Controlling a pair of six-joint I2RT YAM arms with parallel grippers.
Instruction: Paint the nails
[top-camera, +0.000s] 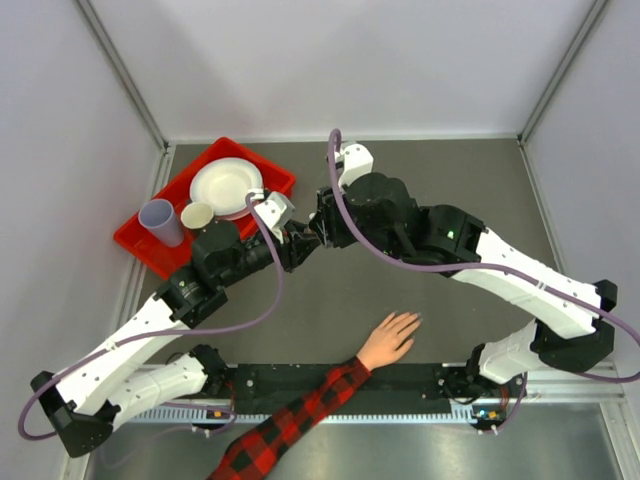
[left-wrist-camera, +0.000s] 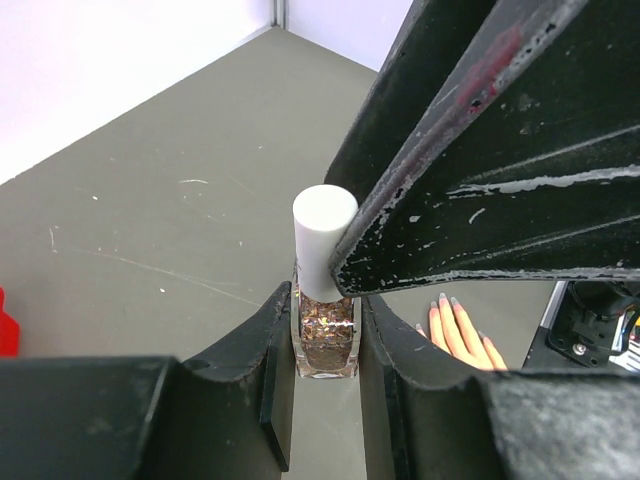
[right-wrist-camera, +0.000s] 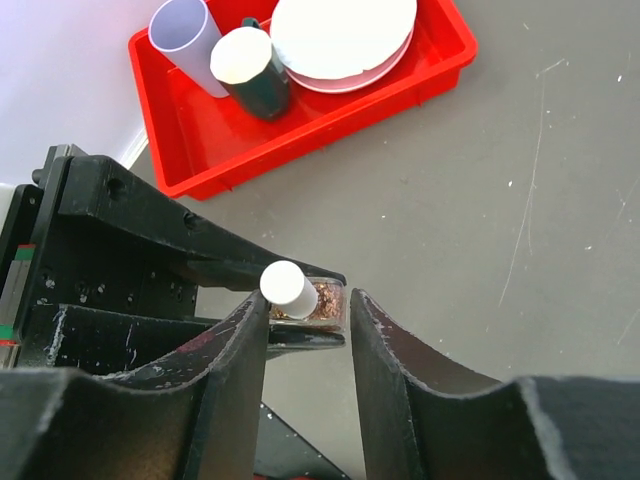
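Several pale nails (left-wrist-camera: 441, 300) show at the fingertips of a peach hand (top-camera: 388, 340), which lies flat on the grey counter (top-camera: 440, 170) with its fingers spread and pointing away from the arm bases. It sits near the counter's near edge, a little right of centre, and a red-and-black plaid sleeve (top-camera: 300, 415) runs back from its wrist. No tool touches the nails, and both robot hands are well apart from them, farther out over the middle of the counter.

Out there the 2 robot hands meet tip to tip around 1 small polish bottle (left-wrist-camera: 325, 345) of brown glitter with a white cap (left-wrist-camera: 322, 240). The left hand (left-wrist-camera: 325, 330) is clamped tight on the glass body, 1 finger on each side, holding the bottle off the counter. The right hand (right-wrist-camera: 308, 300) straddles the cap with its jaws part-spread. 1 finger touches the cap's side and the other stands just clear of it, so it has no grip on anything.

Beyond the left hand, at the far left of the counter, sits a red tray (top-camera: 275, 178). It holds a white plate stacked on a pink one, a lilac cup (top-camera: 160, 220) and a dark mug (top-camera: 198, 214).
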